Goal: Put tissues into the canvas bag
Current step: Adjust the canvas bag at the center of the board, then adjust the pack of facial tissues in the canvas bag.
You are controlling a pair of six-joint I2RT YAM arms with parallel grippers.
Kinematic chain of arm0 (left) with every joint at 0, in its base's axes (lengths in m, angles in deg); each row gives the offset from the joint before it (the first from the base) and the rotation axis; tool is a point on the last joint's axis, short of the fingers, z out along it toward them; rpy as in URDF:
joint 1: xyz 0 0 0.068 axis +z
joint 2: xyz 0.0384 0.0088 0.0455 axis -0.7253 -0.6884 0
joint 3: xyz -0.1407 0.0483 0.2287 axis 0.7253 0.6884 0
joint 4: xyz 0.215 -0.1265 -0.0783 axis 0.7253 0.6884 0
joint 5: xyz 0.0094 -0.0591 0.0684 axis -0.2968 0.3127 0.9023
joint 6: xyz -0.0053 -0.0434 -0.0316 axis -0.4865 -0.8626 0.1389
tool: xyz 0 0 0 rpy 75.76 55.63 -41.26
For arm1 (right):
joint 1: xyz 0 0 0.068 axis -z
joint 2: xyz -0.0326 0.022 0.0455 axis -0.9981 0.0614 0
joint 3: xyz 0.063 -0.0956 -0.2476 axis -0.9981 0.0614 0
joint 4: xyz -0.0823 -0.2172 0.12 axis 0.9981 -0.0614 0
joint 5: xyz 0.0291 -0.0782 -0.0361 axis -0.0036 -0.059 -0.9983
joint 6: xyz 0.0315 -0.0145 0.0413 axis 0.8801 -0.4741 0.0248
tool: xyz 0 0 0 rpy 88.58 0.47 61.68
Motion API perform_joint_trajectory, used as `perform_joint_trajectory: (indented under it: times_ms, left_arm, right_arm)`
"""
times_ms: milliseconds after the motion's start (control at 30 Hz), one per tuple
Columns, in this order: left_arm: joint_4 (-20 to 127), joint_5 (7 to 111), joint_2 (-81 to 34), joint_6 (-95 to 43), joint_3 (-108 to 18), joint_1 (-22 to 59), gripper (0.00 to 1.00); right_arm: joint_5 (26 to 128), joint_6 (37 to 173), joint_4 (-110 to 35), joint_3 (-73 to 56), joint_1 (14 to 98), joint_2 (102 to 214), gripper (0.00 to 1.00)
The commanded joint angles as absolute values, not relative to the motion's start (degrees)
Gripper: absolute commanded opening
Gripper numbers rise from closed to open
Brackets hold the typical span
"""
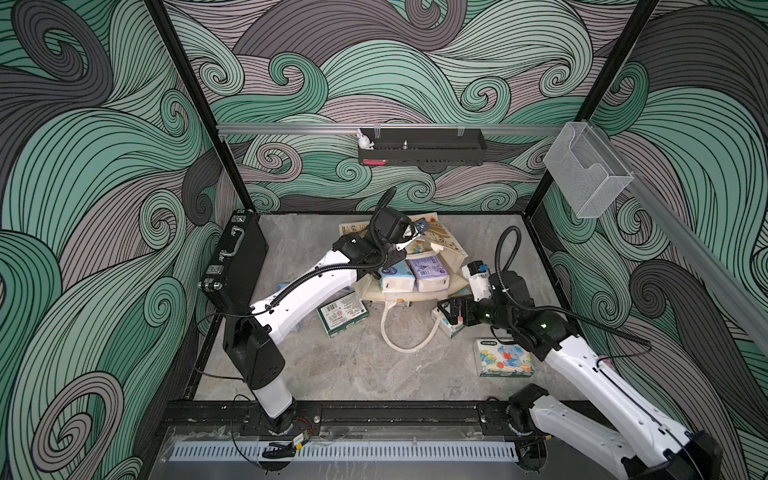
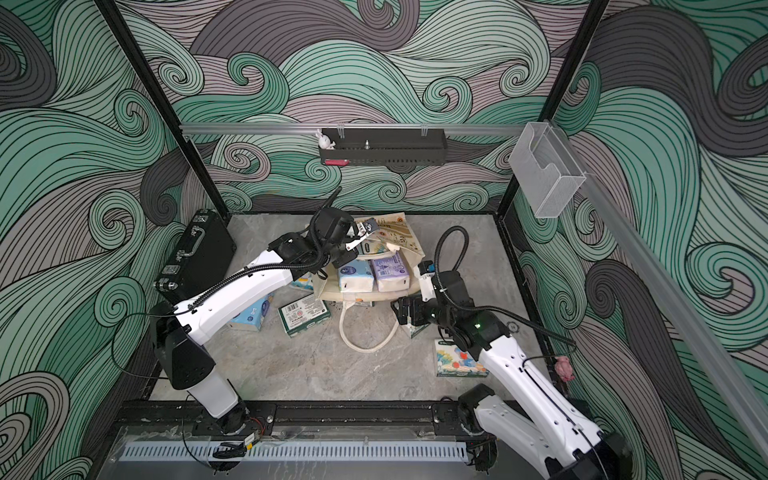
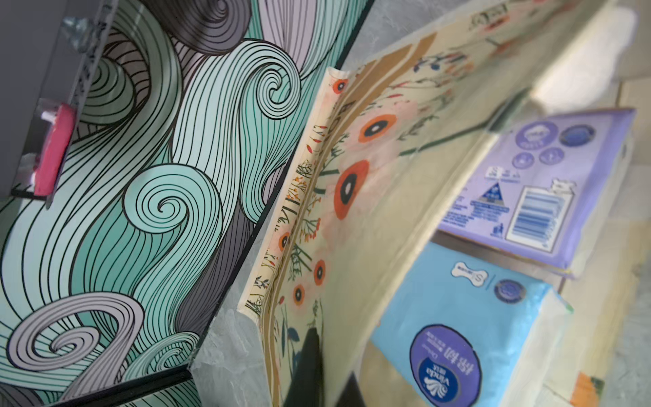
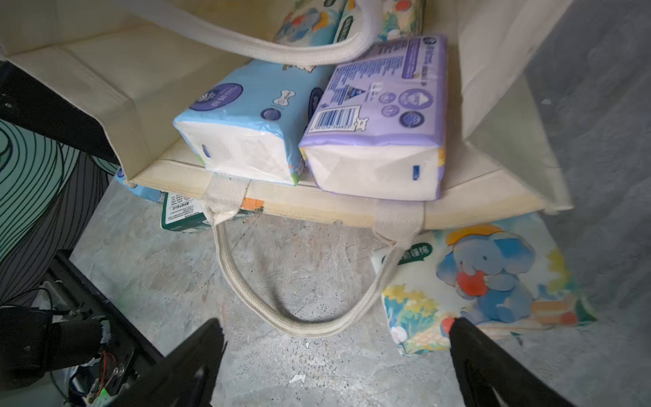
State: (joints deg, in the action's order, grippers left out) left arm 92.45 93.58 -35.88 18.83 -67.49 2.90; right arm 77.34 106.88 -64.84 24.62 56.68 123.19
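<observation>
The canvas bag [image 1: 444, 241] [image 2: 409, 237] lies on its side at mid-back, mouth toward the front. My left gripper [image 1: 415, 237] [image 3: 329, 384] is shut on its upper flap [image 3: 370, 176], holding the mouth apart. On the lower lip [image 4: 317, 202] lie two tissue packs side by side: a light blue one [image 1: 397, 276] [image 4: 246, 116] and a purple one [image 1: 430, 272] [image 4: 380, 116]. A cartoon pack [image 4: 310, 24] shows deeper inside. My right gripper [image 1: 446, 311] [image 4: 334, 352] hangs open just in front of the mouth, over the handle loop [image 4: 303, 326], holding nothing.
Loose packs on the floor: a dark green one [image 1: 343, 313] left of the handle, an elephant-printed one [image 1: 503, 357] front right, another [image 4: 493, 282] beside my right gripper, a blue one [image 2: 249, 316] under my left arm. A black briefcase [image 1: 235, 262] leans at the left wall.
</observation>
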Motion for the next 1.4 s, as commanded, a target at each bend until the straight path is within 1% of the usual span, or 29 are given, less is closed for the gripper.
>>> perform_joint_trajectory:
  times_ms: [0, 133, 267, 400, 633, 867, 1100, 1233, 1367]
  left_arm:
    - [90.8, 95.4, -32.0, 11.8, -69.3, 2.6, 0.0]
    - [91.5, 95.8, -31.6, 10.0, -69.4, 2.5, 0.0]
    - [92.7, 95.1, -31.4, 8.3, -71.0, 2.5, 0.0]
    - [93.0, 94.5, -31.4, 8.1, -71.1, 2.5, 0.0]
    - [93.6, 93.9, -31.7, 7.8, -71.5, 2.5, 0.0]
    - [94.4, 93.7, -32.0, 7.4, -72.2, 2.5, 0.0]
    - [95.3, 93.5, -32.6, 7.2, -72.7, 2.5, 0.0]
    - [95.2, 93.6, -32.6, 7.5, -72.6, 2.3, 0.0]
    - [94.9, 94.2, -32.7, 8.1, -72.1, 2.3, 0.0]
  right_arm:
    - [80.0, 112.4, -55.8, 22.2, 53.1, 125.6, 1.0]
    - [72.3, 116.2, -53.7, 19.6, 48.2, 130.7, 0.98]
    - [67.5, 119.0, -50.2, 17.8, 44.0, 134.8, 0.99]
    - [65.2, 120.2, -47.4, 16.5, 41.0, 138.4, 1.0]
    - [62.8, 120.4, -45.5, 13.4, 40.0, 147.3, 1.0]
    - [61.7, 119.0, -43.7, 10.7, 39.2, 153.2, 1.0]
    - [54.3, 117.4, -44.5, 7.2, 36.4, 157.0, 1.0]
    - [56.3, 117.7, -42.9, 7.0, 36.4, 157.8, 0.99]
    - [60.6, 115.3, -40.3, 10.8, 36.4, 152.1, 0.99]
